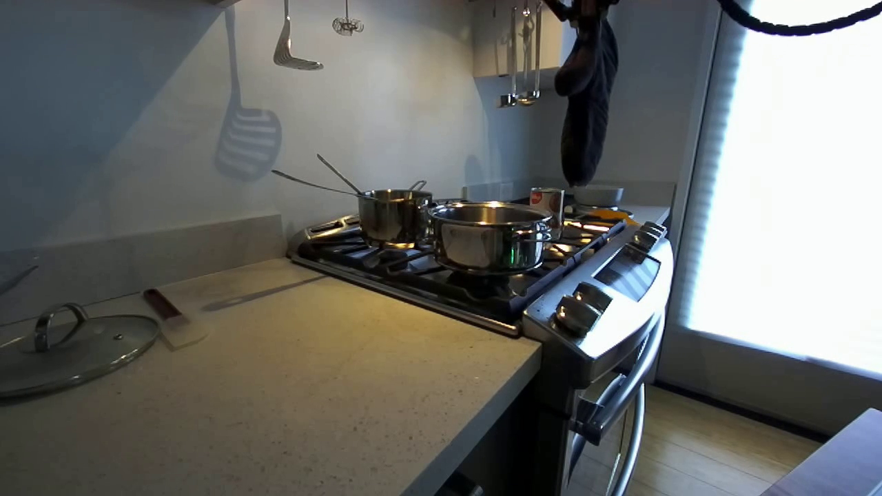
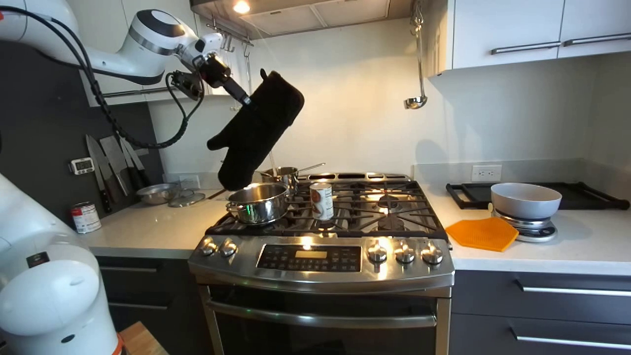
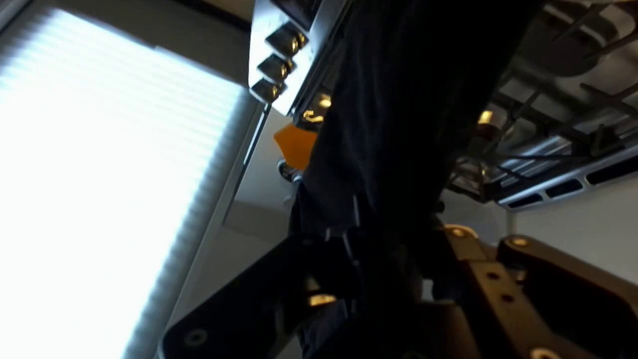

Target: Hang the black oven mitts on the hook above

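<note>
A black oven mitt (image 2: 266, 123) hangs tilted in the air over the left side of the stove, thumb side toward the lower left. A small loop (image 2: 263, 74) sticks up at its cuff corner. It also shows in an exterior view (image 1: 589, 110) and fills the middle of the wrist view (image 3: 389, 114). My gripper (image 2: 248, 101) is shut on the mitt near the cuff; in the wrist view the dark fingers (image 3: 394, 264) press on it from both sides. Metal hooks (image 2: 229, 44) hang from a rail under the hood, above and left of the mitt. Whether there is a second mitt cannot be told.
A steel pot (image 2: 259, 202) stands below the mitt, with a saucepan (image 2: 286, 175) behind it and a can (image 2: 322, 201) beside it. A slotted spatula (image 1: 293, 52) and ladles (image 1: 527, 69) hang under the hood. The hood (image 2: 315, 15) overhangs the stove.
</note>
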Controlling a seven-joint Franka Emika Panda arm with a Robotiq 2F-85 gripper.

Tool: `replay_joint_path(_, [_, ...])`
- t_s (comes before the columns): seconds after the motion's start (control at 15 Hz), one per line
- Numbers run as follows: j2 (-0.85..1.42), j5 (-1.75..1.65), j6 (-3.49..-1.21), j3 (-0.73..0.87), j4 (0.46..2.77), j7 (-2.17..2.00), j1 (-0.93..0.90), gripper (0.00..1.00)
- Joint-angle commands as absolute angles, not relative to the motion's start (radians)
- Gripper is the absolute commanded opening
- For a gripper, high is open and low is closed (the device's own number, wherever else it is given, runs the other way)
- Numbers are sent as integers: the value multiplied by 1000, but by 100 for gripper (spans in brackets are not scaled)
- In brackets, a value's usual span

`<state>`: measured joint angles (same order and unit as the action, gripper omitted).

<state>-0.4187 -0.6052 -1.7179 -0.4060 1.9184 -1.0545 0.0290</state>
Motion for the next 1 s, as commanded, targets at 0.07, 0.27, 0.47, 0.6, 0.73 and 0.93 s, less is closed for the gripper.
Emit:
replay_joint_path(0.07, [-368, -724, -1693, -399, 1846, -1063, -25, 21])
replay_joint_path(0.27, [-325, -780, -1690, -403, 1796, -1061, -37, 21])
replay_joint_path(0.47, [-316, -784, -1689, -402, 1791, -1061, -38, 21])
replay_joint_path(0.6, [-316, -784, -1688, -402, 1790, -1060, -38, 21])
replay_joint_path(0.73, [-316, -784, -1688, -402, 1788, -1059, -38, 21])
replay_joint_path(0.93, [-266, -844, -1677, -425, 1700, -1008, -55, 5])
